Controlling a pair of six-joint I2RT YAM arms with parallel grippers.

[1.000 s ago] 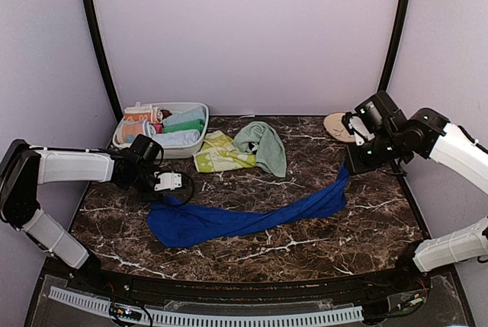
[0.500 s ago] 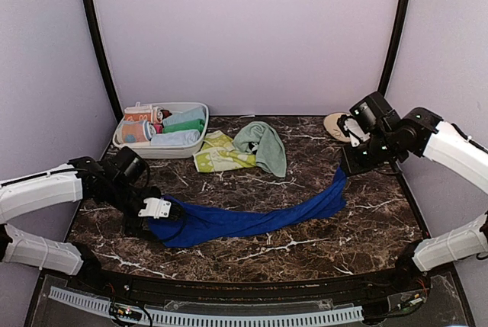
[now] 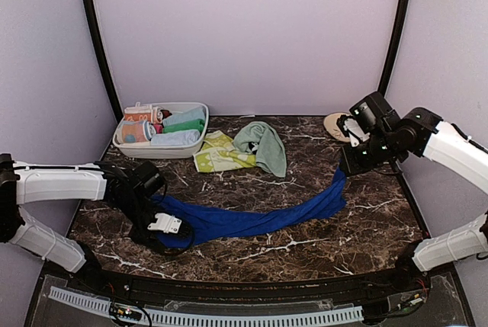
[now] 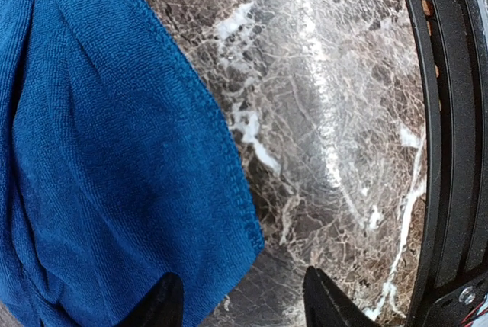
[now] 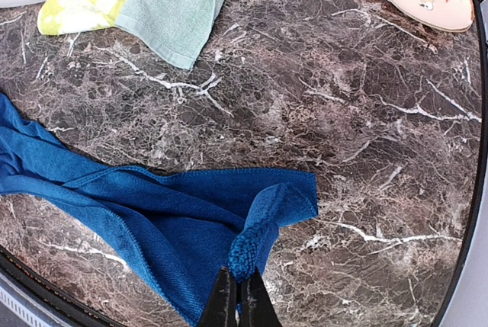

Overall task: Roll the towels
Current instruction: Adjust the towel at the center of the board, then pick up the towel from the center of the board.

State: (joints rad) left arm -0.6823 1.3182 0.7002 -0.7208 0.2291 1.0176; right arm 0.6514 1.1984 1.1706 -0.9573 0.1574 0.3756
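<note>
A long royal blue towel [image 3: 259, 219] lies stretched across the marble table. My right gripper [image 3: 345, 168] is shut on its right corner [image 5: 252, 247], which bunches up between the fingers [image 5: 238, 306]. My left gripper [image 4: 242, 304] stands open over the towel's left end [image 4: 114, 190]; one fingertip is over the cloth, the other over bare marble, and the towel's corner lies just ahead of the gap. A pale mint green towel [image 3: 263, 144] lies crumpled at the back middle, and a yellow-green patterned towel [image 3: 217, 153] sits beside it, partly under it.
A white basket [image 3: 197, 107] holding several rolled cloths stands at the back left. A round beige patterned plate [image 3: 335, 126] lies at the back right, by the right arm. The table's dark front rail [image 4: 446, 152] runs close to my left gripper.
My left arm swept toward the front edge, over the blue towel's left end. That end stayed about where it was. My right gripper stayed shut on the right corner.
</note>
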